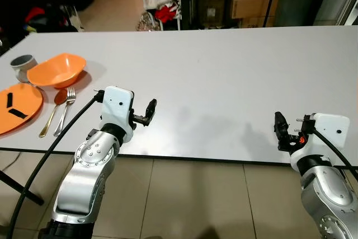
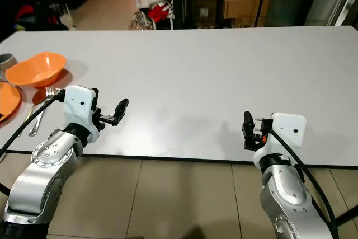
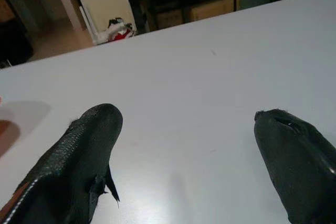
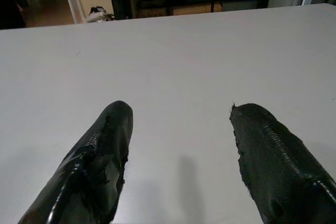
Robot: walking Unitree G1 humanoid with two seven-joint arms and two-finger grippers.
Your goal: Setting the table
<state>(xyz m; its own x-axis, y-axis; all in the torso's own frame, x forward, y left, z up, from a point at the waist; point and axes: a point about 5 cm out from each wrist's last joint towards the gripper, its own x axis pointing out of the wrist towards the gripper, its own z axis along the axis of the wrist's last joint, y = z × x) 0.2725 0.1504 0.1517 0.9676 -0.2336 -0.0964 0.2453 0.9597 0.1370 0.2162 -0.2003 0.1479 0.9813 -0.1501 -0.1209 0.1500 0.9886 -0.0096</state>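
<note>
Right now I have both arms raised over the near edge of the white table [image 1: 224,76], the left gripper [image 1: 150,111] and the right gripper [image 1: 278,129] each spread wide and holding nothing. Off to my left lie a fork [image 1: 66,109] and a spoon [image 1: 52,111] side by side, just beside an orange plate [image 1: 17,107]. Beyond them sit an orange bowl [image 1: 57,70] and a grey cup [image 1: 23,66]. I judge the cutlery thin and slippery, best pinched mid-handle; the bowl looks light, taken by its rim.
</note>
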